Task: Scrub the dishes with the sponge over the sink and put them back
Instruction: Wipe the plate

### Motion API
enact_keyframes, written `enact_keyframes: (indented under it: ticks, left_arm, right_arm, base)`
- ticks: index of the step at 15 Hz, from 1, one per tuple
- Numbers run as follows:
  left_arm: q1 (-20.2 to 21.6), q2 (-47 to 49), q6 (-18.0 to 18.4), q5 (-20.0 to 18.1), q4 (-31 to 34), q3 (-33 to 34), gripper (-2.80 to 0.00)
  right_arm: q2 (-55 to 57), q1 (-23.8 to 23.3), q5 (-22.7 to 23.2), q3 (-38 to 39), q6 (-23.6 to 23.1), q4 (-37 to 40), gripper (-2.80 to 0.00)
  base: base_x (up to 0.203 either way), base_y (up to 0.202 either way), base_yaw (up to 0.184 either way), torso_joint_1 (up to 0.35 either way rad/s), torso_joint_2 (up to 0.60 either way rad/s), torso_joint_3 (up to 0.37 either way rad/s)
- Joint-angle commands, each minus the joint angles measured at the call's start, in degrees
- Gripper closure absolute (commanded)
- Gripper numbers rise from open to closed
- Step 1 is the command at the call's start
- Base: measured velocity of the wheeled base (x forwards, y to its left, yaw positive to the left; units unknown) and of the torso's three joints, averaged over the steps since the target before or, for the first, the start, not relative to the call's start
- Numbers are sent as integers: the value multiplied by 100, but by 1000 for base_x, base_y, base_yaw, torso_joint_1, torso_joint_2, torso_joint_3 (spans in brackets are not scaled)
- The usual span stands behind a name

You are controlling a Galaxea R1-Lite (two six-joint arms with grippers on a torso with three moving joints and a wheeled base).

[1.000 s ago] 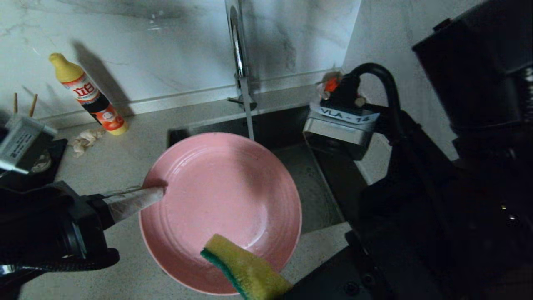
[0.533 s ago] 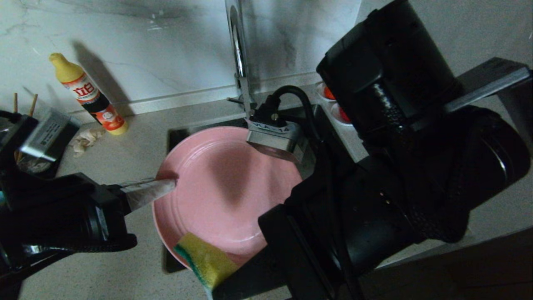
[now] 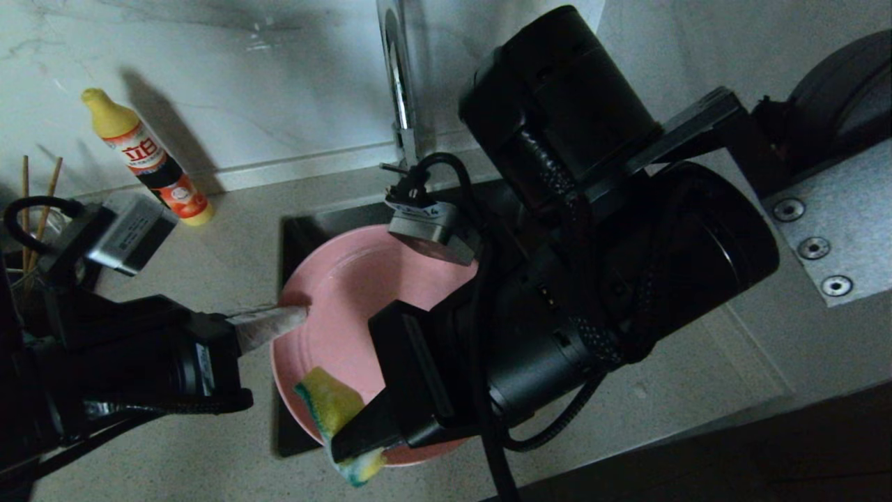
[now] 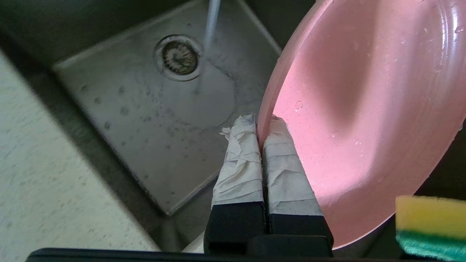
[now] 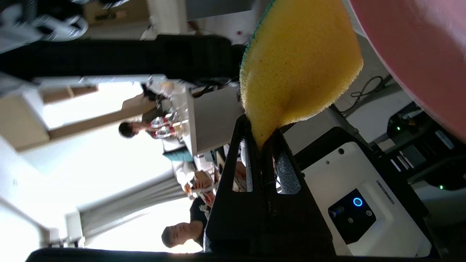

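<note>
- Pink plate [image 3: 334, 293] tilted over the sink [image 4: 120, 120], beside running water.
- Left gripper [image 4: 260, 136] clamped tight on the plate's rim.
- Right gripper [image 5: 264, 145] pinches the sponge [image 3: 333, 408], apparently touching the plate's near edge.
- Chopsticks [image 3: 38, 188] stand far left.

Matte black, bulky cylindrical arm housings, with braided black cable looped behind each claw. Left gripper [image 4: 261, 145]: black fingers [image 4: 238, 171] wrapped in crinkled white tape toward the tips. Right gripper [image 5: 261, 145]: slotted black plastic fingers [image 5: 236, 171]. Silver box-shaped wrist cameras with white printed labels mounted just behind both claws.
</note>
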Motion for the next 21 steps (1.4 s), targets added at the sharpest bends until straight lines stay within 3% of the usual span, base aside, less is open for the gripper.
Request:
enact_keyframes:
  ticks: [1,4,12,16,21]
  left_arm:
    - [0,78,-44,159,-8,-28,0]
    - [0,20,-204,159,-107,-38,0]
    - [0,-128,-223,150,-166,226,0]
    - [0,-277,-219,123,-166,176,0]
    - [0,-457,-219,33,-124,191,0]
  right_arm:
    - [156,7,-186,-23,80,39,0]
    - [241,-2,-402,-5,114,85,0]
    - [301,115,-524,-8,123,-99,0]
    - [321,68,-903,-5,123,-91,0]
    - [293,-7,-965,-5,123,-105,0]
  base:
    - [0,0,0,0,0,0]
    - [0,0,0,0,0,0]
    - [0,0,0,0,0,0]
    - [0,0,0,0,0,0]
    - [0,0,0,0,0,0]
